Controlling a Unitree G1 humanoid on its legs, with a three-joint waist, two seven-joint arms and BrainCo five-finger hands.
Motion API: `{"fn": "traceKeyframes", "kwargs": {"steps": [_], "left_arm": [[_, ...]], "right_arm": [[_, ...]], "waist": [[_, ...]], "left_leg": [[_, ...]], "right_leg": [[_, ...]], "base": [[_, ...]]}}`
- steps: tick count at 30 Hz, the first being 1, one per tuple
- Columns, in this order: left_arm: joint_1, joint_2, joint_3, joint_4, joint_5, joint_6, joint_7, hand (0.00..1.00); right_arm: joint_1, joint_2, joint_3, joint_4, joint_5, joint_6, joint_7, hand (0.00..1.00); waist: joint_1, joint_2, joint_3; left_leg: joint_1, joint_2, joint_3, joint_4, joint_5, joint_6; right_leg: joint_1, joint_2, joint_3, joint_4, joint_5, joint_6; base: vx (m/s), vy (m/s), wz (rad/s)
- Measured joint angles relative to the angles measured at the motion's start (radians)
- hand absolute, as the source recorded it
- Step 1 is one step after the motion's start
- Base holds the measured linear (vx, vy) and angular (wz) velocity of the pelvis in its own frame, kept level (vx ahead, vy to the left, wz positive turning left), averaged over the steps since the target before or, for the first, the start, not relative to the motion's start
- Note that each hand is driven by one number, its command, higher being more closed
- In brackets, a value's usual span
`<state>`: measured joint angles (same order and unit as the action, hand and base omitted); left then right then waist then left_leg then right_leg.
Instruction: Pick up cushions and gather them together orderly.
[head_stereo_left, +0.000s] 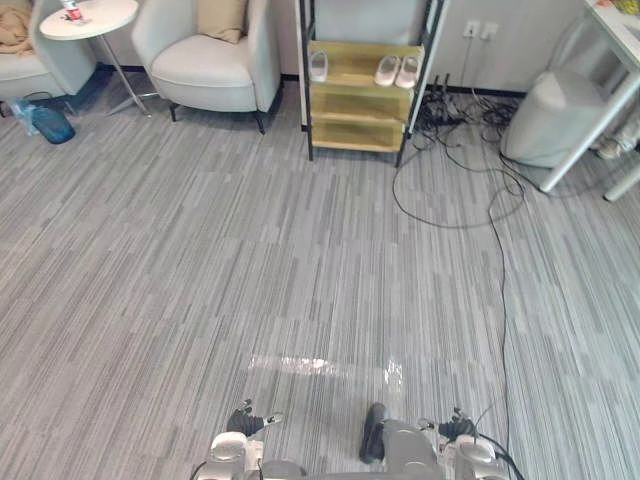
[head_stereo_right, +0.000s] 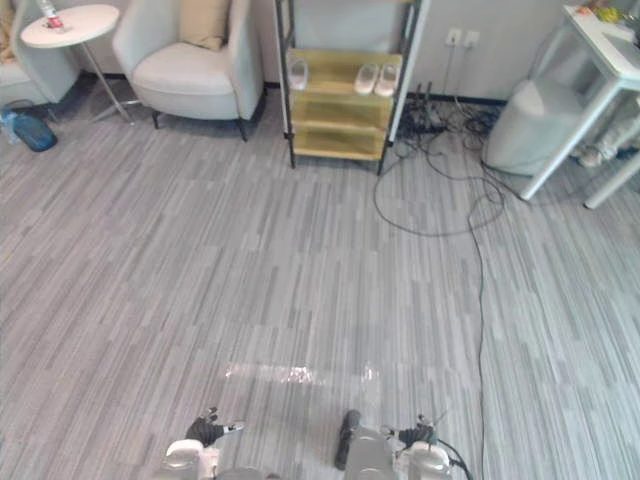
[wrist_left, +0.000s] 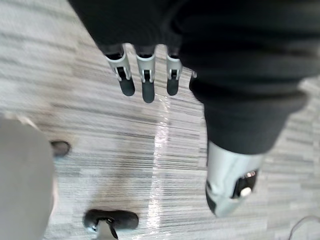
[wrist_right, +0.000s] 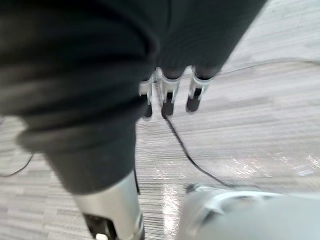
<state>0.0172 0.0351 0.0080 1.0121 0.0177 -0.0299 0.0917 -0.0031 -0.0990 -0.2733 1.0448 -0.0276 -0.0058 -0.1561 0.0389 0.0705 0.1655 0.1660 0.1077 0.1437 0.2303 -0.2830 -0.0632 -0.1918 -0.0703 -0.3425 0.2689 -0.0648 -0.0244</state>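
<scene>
While both arms are hanging low over the floor, the left hand (wrist_left: 146, 82) and the right hand (wrist_right: 167, 100) are showing straight fingers, slightly apart and holding nothing. A soft tan square cushion (head_stereo_left: 221, 18) is leaning against the back of a rounded grey armchair (head_stereo_left: 205, 70) by the far wall. The striped grey floor (head_stereo_left: 250, 280) is lying open between. A wooden shelf unit (head_stereo_left: 365, 95) is standing just beside the armchair.

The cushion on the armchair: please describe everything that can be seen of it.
The cushion is tan and plain, seemingly soft fabric, its top cut off by the view's edge. It stands upright on the seat of the pale grey armchair, leaning against its backrest. Only the armchair touches it.
</scene>
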Motion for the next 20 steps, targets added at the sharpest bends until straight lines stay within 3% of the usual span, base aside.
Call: {"fn": "traceKeyframes", "kwargs": {"steps": [1, 2, 4, 5, 6, 9, 10, 11, 12, 13, 15, 16, 20], "left_arm": [[-0.012, -0.002, -0.006, 0.000, 0.000, 0.001, -0.001, 0.00], [-0.016, -0.007, -0.004, -0.004, 0.001, 0.002, -0.006, 0.00], [-0.013, -0.010, 0.005, -0.024, 0.001, 0.000, -0.008, 0.00], [-0.010, -0.010, 0.005, -0.025, 0.001, -0.001, -0.008, 0.00], [-0.011, -0.011, 0.005, -0.027, 0.000, -0.001, -0.008, 0.00], [-0.017, -0.011, 0.006, -0.032, -0.001, -0.002, -0.008, 0.00], [-0.013, -0.012, 0.004, -0.030, -0.001, -0.004, -0.007, 0.00], [-0.010, -0.013, 0.004, -0.028, -0.001, -0.004, -0.007, 0.00], [-0.006, -0.007, 0.003, -0.025, -0.002, -0.006, -0.007, 0.00], [-0.007, 0.016, -0.001, -0.025, -0.001, -0.008, -0.004, 0.00], [-0.006, 0.035, -0.003, -0.017, -0.002, -0.005, -0.005, 0.00], [-0.007, 0.040, -0.009, -0.016, -0.001, -0.004, -0.005, 0.00], [-0.005, 0.048, -0.029, -0.006, -0.001, -0.004, -0.004, 0.00]], "right_arm": [[0.002, 0.012, -0.012, 0.003, 0.012, -0.001, -0.002, 0.00], [0.006, 0.019, -0.020, 0.003, 0.032, 0.000, -0.005, 0.00], [0.012, 0.024, -0.027, 0.004, 0.051, 0.000, -0.010, 0.00], [0.005, 0.029, -0.039, 0.000, 0.064, -0.003, -0.014, 0.00], [-0.002, 0.031, -0.041, -0.002, 0.070, -0.003, -0.016, 0.00], [-0.023, 0.028, -0.071, -0.006, 0.076, -0.009, -0.020, 0.00], [-0.012, 0.023, -0.077, -0.001, 0.073, -0.008, -0.021, 0.00], [-0.004, 0.016, -0.076, 0.000, 0.072, -0.008, -0.021, 0.00], [0.006, 0.029, -0.074, 0.012, 0.067, -0.004, -0.021, 0.00], [0.026, 0.049, -0.069, 0.018, 0.066, -0.001, -0.019, 0.00], [0.036, 0.067, -0.072, 0.030, 0.066, 0.000, -0.019, 0.00], [0.040, 0.067, -0.077, 0.030, 0.065, -0.001, -0.021, 0.00], [0.043, 0.073, -0.075, 0.030, 0.065, -0.004, -0.019, 0.00]], "waist": [[-0.002, 0.006, 0.002], [0.004, 0.016, 0.012], [0.023, 0.022, 0.020], [0.025, 0.015, 0.024], [0.025, 0.014, 0.024], [0.030, 0.010, 0.027], [0.030, 0.016, 0.024], [0.030, 0.024, 0.020], [0.033, 0.014, 0.020], [0.027, -0.022, 0.013], [0.026, -0.061, 0.010], [0.025, -0.071, 0.009], [0.025, -0.070, 0.005]], "left_leg": [[-0.088, 0.034, -0.024, 0.180, 0.001, -0.004], [-0.171, 0.080, -0.019, 0.386, 0.017, -0.034], [-0.224, 0.118, 0.004, 0.536, 0.006, -0.035], [-0.254, 0.115, 0.029, 0.541, -0.009, -0.017], [-0.273, 0.110, 0.040, 0.528, -0.021, -0.011], [-0.343, 0.015, -0.034, 0.287, -0.022, -0.008], [-0.337, -0.023, -0.107, 0.127, 0.048, -0.030], [-0.334, -0.026, -0.131, 0.079, 0.105, -0.039], [-0.307, -0.038, -0.128, 0.068, 0.185, -0.026], [-0.280, -0.066, -0.118, 0.031, 0.184, -0.021], [-0.258, -0.091, -0.102, -0.007, 0.189, -0.012], [-0.235, -0.107, -0.101, -0.028, 0.192, -0.006], [-0.166, -0.117, -0.102, -0.078, 0.194, -0.002]], "right_leg": [[0.055, 0.021, -0.033, -0.070, 0.000, -0.006], [0.127, 0.045, -0.059, -0.124, 0.005, -0.018], [0.217, 0.062, -0.071, -0.167, -0.006, -0.031], [0.254, 0.058, -0.066, -0.187, -0.006, -0.031], [0.266, 0.053, -0.061, -0.195, -0.006, -0.030], [0.295, 0.002, -0.015, -0.200, -0.022, 0.001], [0.311, -0.009, 0.007, -0.193, -0.040, 0.033], [0.315, -0.002, 0.014, -0.191, -0.047, 0.046], [0.330, -0.013, 0.047, -0.189, -0.061, 0.068], [0.333, -0.042, 0.056, -0.188, -0.070, 0.083], [0.335, -0.070, 0.061, -0.187, -0.079, 0.096], [0.343, -0.084, 0.062, -0.186, -0.078, 0.096], [0.389, -0.092, 0.075, -0.187, -0.078, 0.096]], "base": [[0.36, -0.222, 0.72], [0.36, -0.211, 0.69], [0.33, -0.123, 0.16], [0.30, -0.061, -0.07], [0.34, 0.024, -0.19], [0.27, 0.126, -0.39], [0.15, 0.116, -0.32], [0.29, 0.229, -0.43], [0.25, 0.169, -0.26], [0.29, 0.193, -0.21], [0.24, 0.104, -0.06], [0.23, 0.085, -0.01], [0.13, 0.027, 0.04]]}}
